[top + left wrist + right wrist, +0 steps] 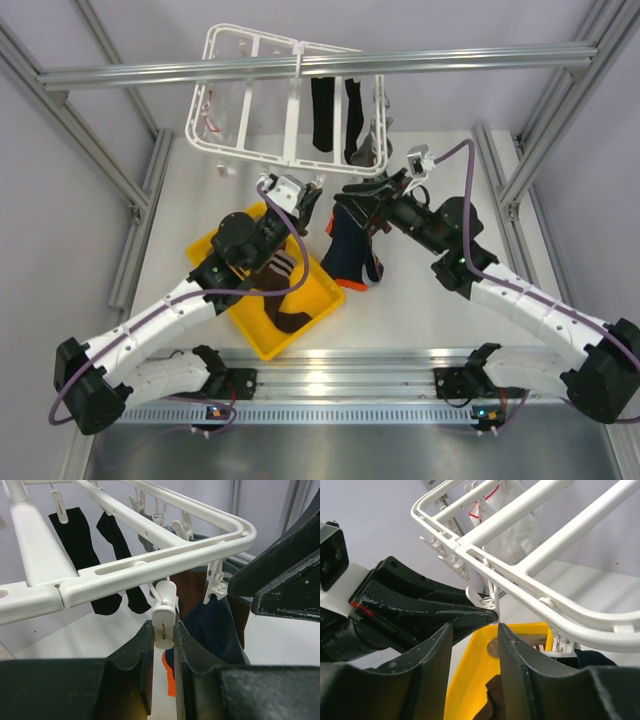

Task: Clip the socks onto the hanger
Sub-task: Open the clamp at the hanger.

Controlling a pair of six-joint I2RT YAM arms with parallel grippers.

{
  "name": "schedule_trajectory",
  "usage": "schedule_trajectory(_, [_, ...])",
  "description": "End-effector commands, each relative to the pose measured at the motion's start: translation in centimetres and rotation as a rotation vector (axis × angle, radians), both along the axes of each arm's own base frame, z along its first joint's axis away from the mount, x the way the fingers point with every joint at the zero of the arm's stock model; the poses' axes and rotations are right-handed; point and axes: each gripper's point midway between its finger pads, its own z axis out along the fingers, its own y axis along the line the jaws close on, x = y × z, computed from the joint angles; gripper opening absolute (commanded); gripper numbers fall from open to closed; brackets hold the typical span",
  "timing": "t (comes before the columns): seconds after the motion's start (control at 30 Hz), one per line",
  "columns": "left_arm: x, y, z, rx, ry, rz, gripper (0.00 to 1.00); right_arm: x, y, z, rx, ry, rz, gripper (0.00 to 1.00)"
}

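Where the hanger [250,152] hangs: from an aluminium bar [450,62] across the top of the cage, above the far part of the surface [420,310], its frame tilted.
Socks on the hanger: two black socks [322,115] dangle side by side from clips near the right end, with a grey sock [374,140] just beyond them.
Left pincer [163,627]: raised to the frame's near rail, its two fingers pressed against either side of a white clip [163,612] that dangles there, so it is clamped on that clip.
Right pincer [475,627]: just right of the left one and under the same rail, fingers apart with a narrow gap and nothing seen held between them.
Navy sock [220,630]: hangs down behind the held clip, with orange trim [170,677] at its lower end. Its top edge meets a second clip [215,582] at the frame's corner; I cannot tell whether that clip grips it.
Yellow tray [255,330]: on the surface beneath the left arm, holding a brown-and-white striped sock [280,268] and a dark brown sock [295,318].
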Motion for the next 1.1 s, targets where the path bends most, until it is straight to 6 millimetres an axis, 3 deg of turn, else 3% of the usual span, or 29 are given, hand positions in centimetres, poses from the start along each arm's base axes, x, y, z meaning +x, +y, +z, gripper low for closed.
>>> schedule_trajectory(0.0, [-1.0,0.0,2.3,-0.031,-0.037,-0.038,0.00,-0.2,-0.7,4.1,0.084,-0.117,-0.072,0.39])
schedule_trajectory(0.57, [-2.0,-0.5,1.5,0.007,-0.035,-0.094,0.00,0.5,1.5,2.6,0.146,-0.098,-0.103,0.46])
schedule_trajectory(0.8, [-3.2,-1.3,1.1,0.056,-0.058,-0.179,0.00,1.2,1.8,2.9,0.142,-0.175,-0.135,0.53])
schedule_trajectory(1.07, [-3.1,-1.4,0.8,0.086,-0.062,-0.185,0.00,1.2,2.6,3.6,0.150,-0.211,-0.111,0.57])
